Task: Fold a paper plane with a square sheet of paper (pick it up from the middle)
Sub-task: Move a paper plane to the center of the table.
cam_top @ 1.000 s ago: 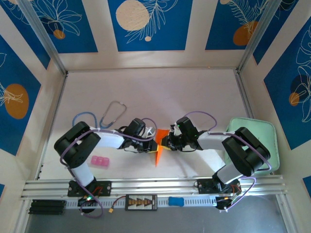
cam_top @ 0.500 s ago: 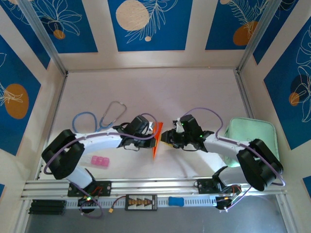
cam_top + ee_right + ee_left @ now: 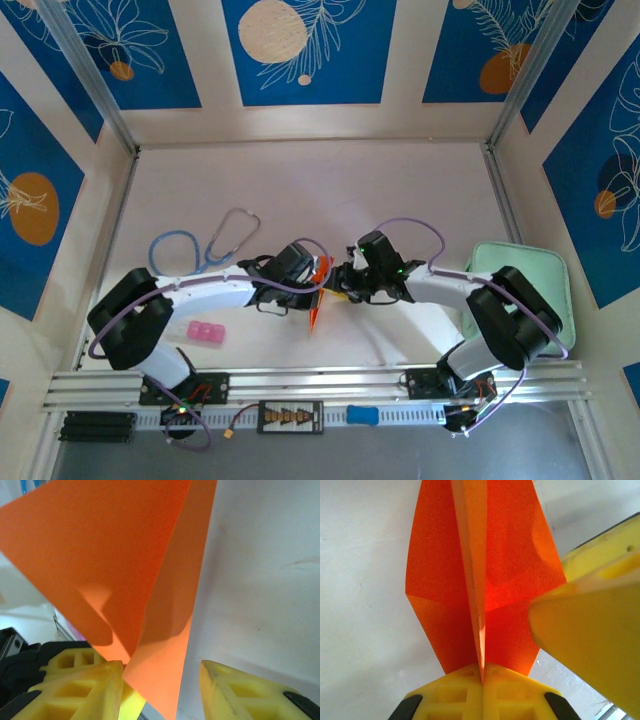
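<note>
The square sheet of paper, bright orange, is folded into a pointed paper plane [image 3: 316, 297] held on edge above the table's near middle. My left gripper [image 3: 304, 287] is shut on its centre crease [image 3: 481, 645]; the yellow pads [image 3: 462, 687] meet on the fold and the wings [image 3: 437, 575] spread to both sides. From the right, my right gripper [image 3: 343, 281] stands open around the plane's lower tip [image 3: 160, 680]. Its left finger [image 3: 85, 685] touches the paper and its right finger [image 3: 245, 690] is clear of it. That finger also shows in the left wrist view as a yellow block [image 3: 590, 635] against the right wing.
A stethoscope [image 3: 225, 240] lies behind the left arm. A small pink block [image 3: 207, 333] sits near the left base. A pale green tray [image 3: 535, 290] is at the right edge. The aluminium rail [image 3: 320, 385] runs along the front.
My right gripper has opened and let go of the plane, staying beside it. The left arm has drawn back, carrying the plane slightly left and away from the rail.
</note>
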`<state>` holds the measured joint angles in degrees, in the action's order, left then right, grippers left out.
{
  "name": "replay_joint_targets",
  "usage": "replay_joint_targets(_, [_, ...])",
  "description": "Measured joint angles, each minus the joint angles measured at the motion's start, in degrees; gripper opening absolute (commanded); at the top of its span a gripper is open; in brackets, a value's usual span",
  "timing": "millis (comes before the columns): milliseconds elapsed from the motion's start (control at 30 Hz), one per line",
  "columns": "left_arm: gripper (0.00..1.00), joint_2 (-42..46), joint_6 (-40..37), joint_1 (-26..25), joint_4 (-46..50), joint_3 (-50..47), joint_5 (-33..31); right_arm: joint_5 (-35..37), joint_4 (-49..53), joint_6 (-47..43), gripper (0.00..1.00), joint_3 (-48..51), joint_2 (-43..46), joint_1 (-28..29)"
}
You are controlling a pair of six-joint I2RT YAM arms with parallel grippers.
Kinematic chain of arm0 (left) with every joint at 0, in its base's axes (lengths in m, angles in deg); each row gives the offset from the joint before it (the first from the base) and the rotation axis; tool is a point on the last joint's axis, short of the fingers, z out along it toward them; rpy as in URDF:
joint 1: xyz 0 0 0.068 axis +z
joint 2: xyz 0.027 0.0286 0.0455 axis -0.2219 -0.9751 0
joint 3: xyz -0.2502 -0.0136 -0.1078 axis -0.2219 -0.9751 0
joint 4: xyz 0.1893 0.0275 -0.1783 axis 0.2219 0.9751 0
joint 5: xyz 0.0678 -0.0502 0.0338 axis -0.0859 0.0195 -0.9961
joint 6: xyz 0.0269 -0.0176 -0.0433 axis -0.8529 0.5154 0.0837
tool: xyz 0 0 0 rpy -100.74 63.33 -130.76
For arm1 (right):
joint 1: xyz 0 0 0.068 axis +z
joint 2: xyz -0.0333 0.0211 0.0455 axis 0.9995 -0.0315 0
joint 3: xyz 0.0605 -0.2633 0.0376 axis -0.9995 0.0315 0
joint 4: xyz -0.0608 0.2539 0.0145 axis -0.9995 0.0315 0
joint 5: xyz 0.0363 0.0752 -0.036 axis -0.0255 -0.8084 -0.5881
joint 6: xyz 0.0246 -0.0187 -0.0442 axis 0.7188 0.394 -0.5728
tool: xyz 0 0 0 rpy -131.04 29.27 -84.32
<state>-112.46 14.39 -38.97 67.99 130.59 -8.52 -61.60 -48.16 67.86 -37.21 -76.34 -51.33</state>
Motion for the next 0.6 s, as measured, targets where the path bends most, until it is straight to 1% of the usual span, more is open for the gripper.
replay_joint_targets(167, [0.04, -0.3, -0.3, -0.1, 1.6, 0.6, -1.1, 0.3, 1.8, 0.0, 0.36, -0.3, -0.9, 0.0])
replay_joint_targets(267, [0.05, -0.8, -0.5, -0.1, 1.9, 1.0, -1.4, 0.7, 2.7, 0.0, 0.34, -0.3, -1.2, -0.2])
replay_joint_targets(333, [0.05, -1.1, -0.6, -0.1, 2.2, 1.1, -1.5, 0.7, 2.6, 0.0, 0.33, 0.0, -1.3, -0.5])
replay_joint_targets(600, [0.09, -3.7, -0.7, -0.6, 3.5, 3.0, -1.4, -0.3, 1.0, 0.1, 0.22, 0.5, -4.0, -0.6])
